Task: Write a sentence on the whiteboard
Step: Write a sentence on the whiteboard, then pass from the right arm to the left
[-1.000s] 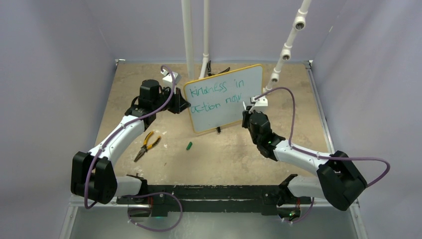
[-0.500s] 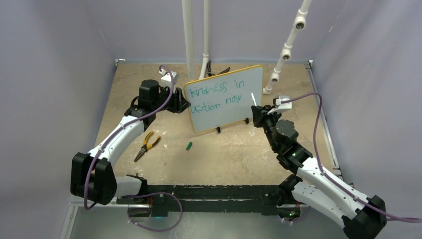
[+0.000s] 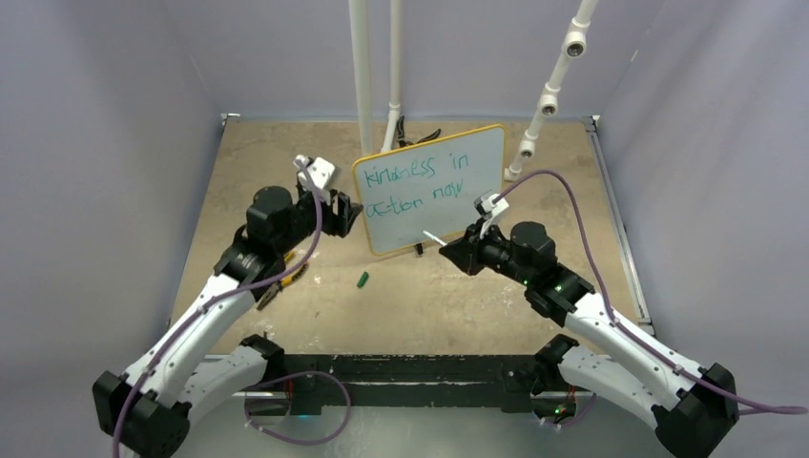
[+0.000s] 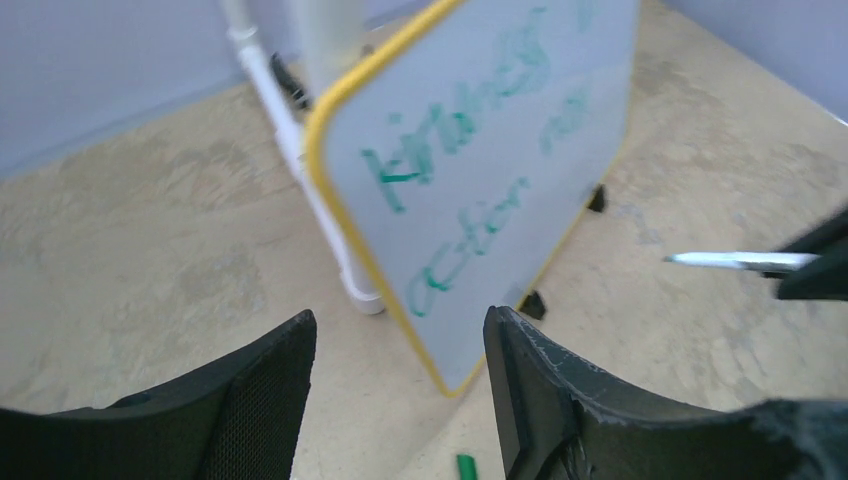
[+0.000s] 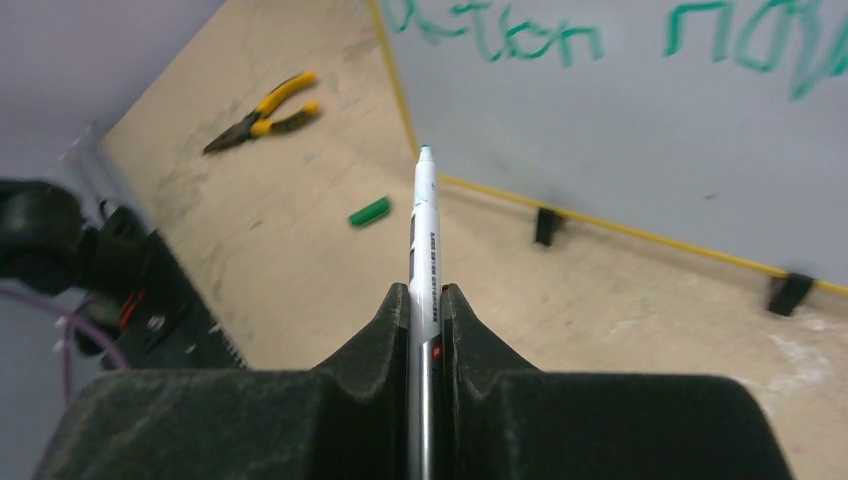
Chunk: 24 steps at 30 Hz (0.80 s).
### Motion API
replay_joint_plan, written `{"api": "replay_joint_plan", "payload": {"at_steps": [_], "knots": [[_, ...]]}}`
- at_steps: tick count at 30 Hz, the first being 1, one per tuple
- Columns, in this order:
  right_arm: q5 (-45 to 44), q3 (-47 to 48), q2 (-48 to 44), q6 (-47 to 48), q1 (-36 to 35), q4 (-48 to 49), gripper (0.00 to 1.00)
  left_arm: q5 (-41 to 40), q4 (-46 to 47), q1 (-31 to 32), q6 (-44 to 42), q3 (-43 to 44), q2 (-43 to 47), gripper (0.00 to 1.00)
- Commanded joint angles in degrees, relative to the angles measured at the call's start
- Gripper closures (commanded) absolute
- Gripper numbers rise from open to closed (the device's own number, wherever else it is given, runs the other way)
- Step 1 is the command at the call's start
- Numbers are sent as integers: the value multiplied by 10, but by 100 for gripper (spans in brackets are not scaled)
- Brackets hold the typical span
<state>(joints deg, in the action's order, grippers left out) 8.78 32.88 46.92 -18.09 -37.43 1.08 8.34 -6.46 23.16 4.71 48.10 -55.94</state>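
Looks about done: sentence (image 3: 418, 183) "kindness in action now" across upright whiteboard (image 3: 448, 218) at far centre, left gripper (image 4: 398, 335) released just left of frame, right gripper (image 5: 427, 292) clenched on uncapped marker pen (image 5: 424, 220) off the board; recapping with green cap (image 3: 363, 280) probably left.

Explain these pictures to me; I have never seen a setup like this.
Two robot arms are bolted to a sandy table. One picture looks down from above; the other two come from a camera on each wrist. A whiteboard stands at the back; its green sentence reads "kindness in action now". The right gripper is shut on a marker, tip off the board. The left gripper is open and empty near the board's left edge. Pliers and a green cap lie on the table.
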Motion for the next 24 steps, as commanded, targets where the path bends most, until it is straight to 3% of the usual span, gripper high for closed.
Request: {"api": "replay_joint_plan", "payload": {"at_steps": [1, 4, 6, 15, 24], "knots": [[168, 45, 23, -6, 1, -54, 100, 17, 28, 67, -81, -36, 81, 39], [238, 55, 43, 1, 1, -82, 100, 141, 55, 95, -89, -71, 101, 40], [268, 60, 56, 5, 1, -101, 100, 170, 50, 127, -90, -76, 95, 41], [324, 61, 91, 2, -4, -128, 100, 141, 16, 291, -116, -74, 19, 41], [362, 68, 110, 22, -4, -140, 100, 141, -4, 317, -125, -65, -28, 41]]}}
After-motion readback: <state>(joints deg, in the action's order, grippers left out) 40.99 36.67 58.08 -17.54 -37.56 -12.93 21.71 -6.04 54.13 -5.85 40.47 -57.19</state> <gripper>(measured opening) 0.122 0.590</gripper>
